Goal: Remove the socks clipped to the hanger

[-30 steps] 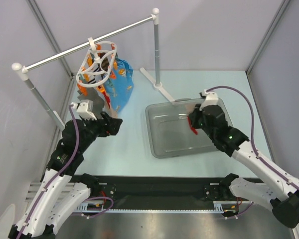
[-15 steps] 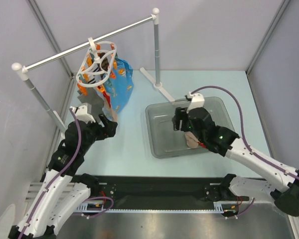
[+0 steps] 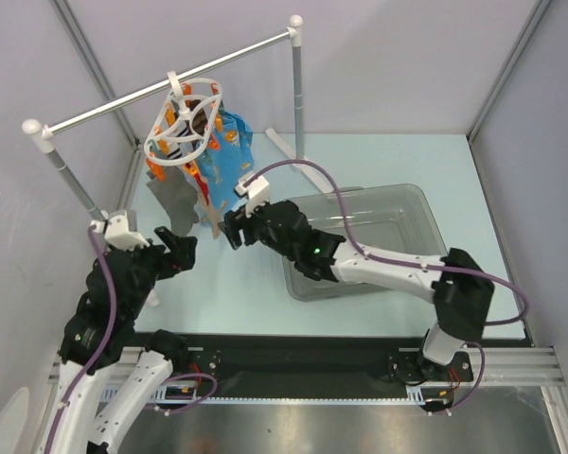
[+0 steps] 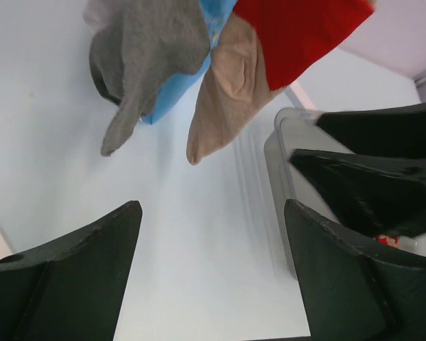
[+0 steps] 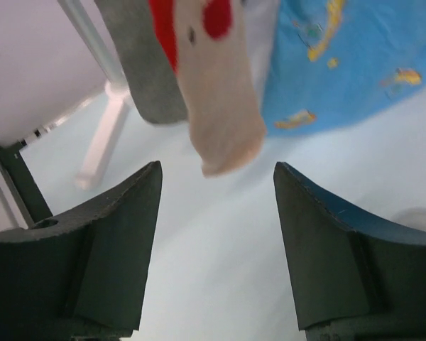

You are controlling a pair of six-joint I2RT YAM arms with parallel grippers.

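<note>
1. While the left pincer (image 3: 181,248) hangs near the left edge of the bench (image 3: 265,180), its jaws stand wide apart with nothing between them. It faces the socks from the near side and is well short of them.
2. Hanger (image 3: 183,121): white ring with spokes, hooked on the rail (image 3: 123,102) over the far-left corner of the bench. Orange clips hang under the ring.
3. Socks are clipped under the hanger. The grey sock (image 3: 170,200) is on the left and the beige sock (image 3: 214,214) just right of it, both dangling toe down.
4. Blue cloth (image 3: 230,151) hangs on the same hanger, behind the two socks. The left wrist view shows a red cloth (image 4: 298,35) right above the beige sock.
5. Right pincer (image 3: 230,230) sits just beside the beige sock, on its right side, jaws apart and gripping nothing. In the right wrist view the sock's toe hangs above the gap between the fingers (image 5: 92,249), touching neither.
6. Clear grey tray (image 3: 418,200) sits right of centre on the bench. The right arm stretches across its near-left corner toward the hanger.
</note>
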